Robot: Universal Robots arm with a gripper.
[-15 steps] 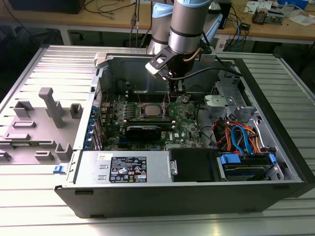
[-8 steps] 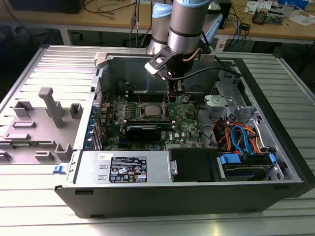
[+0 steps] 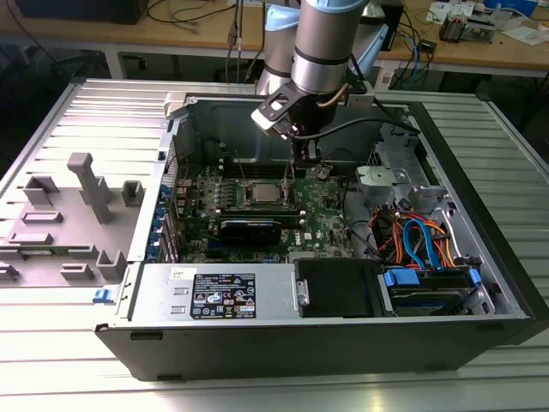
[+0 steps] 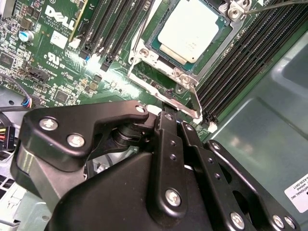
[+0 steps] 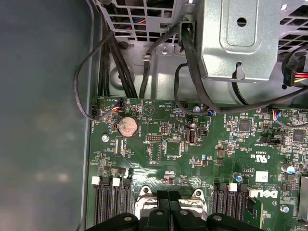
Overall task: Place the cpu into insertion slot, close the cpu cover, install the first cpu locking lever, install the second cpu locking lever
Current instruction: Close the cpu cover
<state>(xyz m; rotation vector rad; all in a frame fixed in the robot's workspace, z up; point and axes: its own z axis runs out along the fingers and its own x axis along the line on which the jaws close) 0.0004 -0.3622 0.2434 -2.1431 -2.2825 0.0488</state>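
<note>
Cover-closing stage, I reckon. The cpu was sitting in the insertion slot with its silver top up. The cpu cover looked to be standing raised, leaving the chip's edges uncovered. So placing seemed done, and the cover still had to be closed before the locking levers. I couldn't tell whether either one was latched. A thin wire that I took for a lever ran off past one corner of the socket.

The hand hung low inside the PC case, just beside the socket on the exterior view's right. In the first wrist view its two fingers were pressed together with nothing visible between them, so closed and empty as far as I could see. My take: a lever that thin calls for a really exact push, down and then sideways under its hook. The RAM slots sat right next to it, so there wasn't much room to slip.

The case was lying open on its side on a ribbed metal tabletop. A grey fixture with pegs stood on the exterior view's left, and a wooden tabletop with cables ran along the back. Orange and blue cables were bundled in a corner of the case, well apart from the socket.
</note>
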